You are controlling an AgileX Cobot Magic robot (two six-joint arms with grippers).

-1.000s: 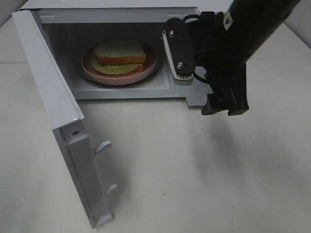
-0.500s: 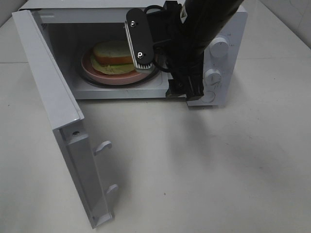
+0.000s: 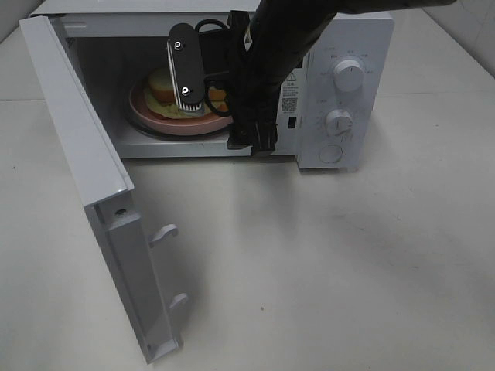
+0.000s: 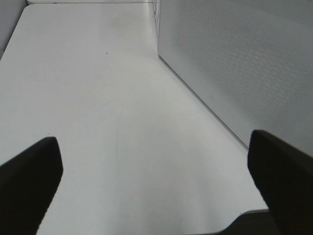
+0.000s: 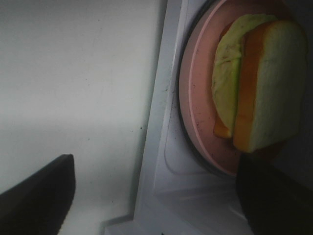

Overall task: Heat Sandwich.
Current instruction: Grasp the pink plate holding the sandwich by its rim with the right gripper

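- The sandwich (image 3: 164,83) lies on a pink plate (image 3: 155,116) inside the microwave (image 3: 340,85), whose door (image 3: 85,154) hangs open.
- The right gripper (image 3: 188,77), jaws spread and empty, is at the microwave's opening, over the sandwich.
- The left gripper (image 4: 156,181), jaws released, is over the counter (image 4: 98,98) beside the microwave.

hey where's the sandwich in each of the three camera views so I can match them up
Exterior high: the sandwich sits on the pink plate inside the open microwave, partly hidden by the right gripper.
Left wrist: not in it; only table and the microwave door.
Right wrist: the sandwich is at upper right, on the plate.
Shared landmark: the pink plate, in the exterior and right wrist views.
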